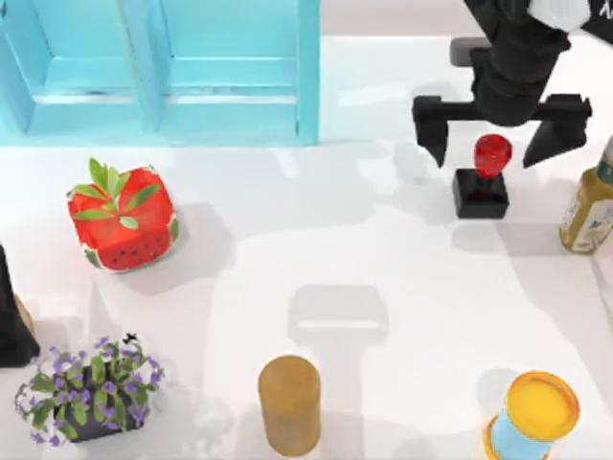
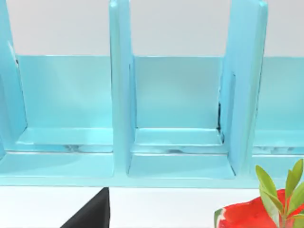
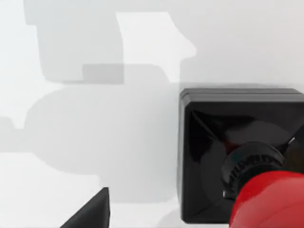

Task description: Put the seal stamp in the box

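The right tool (image 1: 487, 142) hangs with its two dark fingers spread wide, one on each side of the seal stamp (image 1: 484, 180), not touching it. The stamp stands upright on the white surface (image 1: 364, 259) directly under the tool: a black square block with a glossy red rounded knob on a ribbed black collar. In the right wrist view the stamp (image 3: 237, 156) sits close below the camera, the red knob rising from the middle of the block, with grey shadows across the surface beside it.

Just beyond the tool's outer finger, at the right edge, stands an olive-yellow bottle (image 1: 587, 206), near the stamp but apart from it. Farther toward the front are a yellow-topped blue can (image 1: 533, 417) and an amber cylinder (image 1: 289, 402). Well off to the left are a watermelon-patterned cube (image 1: 123, 217) with green leaves and a pot of purple flowers (image 1: 88, 391).

The box (image 1: 308, 77), light blue with upright dividers, stands at the back left of the tool, well apart from the stamp. The left wrist view looks into the box (image 2: 121, 95), whose visible compartments hold nothing. The left arm (image 1: 11, 321) is at the far left edge; I cannot tell how its tool stands.
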`<action>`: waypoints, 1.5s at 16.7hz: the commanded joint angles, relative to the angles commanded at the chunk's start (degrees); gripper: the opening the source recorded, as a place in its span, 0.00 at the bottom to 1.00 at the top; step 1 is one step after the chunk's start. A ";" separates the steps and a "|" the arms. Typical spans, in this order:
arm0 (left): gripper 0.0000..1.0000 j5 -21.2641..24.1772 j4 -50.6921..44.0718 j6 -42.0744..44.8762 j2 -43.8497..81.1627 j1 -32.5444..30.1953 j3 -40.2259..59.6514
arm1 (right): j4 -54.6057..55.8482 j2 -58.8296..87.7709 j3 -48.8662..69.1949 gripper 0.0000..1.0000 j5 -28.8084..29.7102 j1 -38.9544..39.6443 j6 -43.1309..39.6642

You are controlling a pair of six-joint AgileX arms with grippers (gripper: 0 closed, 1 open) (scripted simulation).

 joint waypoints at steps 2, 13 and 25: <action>1.00 0.00 0.00 0.00 0.00 0.00 0.00 | 2.93 0.56 -2.64 1.00 -0.02 -0.50 -0.36; 1.00 0.00 0.00 0.00 0.00 0.00 0.00 | 3.56 0.66 -3.26 0.55 -0.02 -0.64 -0.45; 1.00 0.00 0.00 0.00 0.00 0.00 0.00 | 3.56 0.66 -3.26 0.00 -0.02 -0.64 -0.45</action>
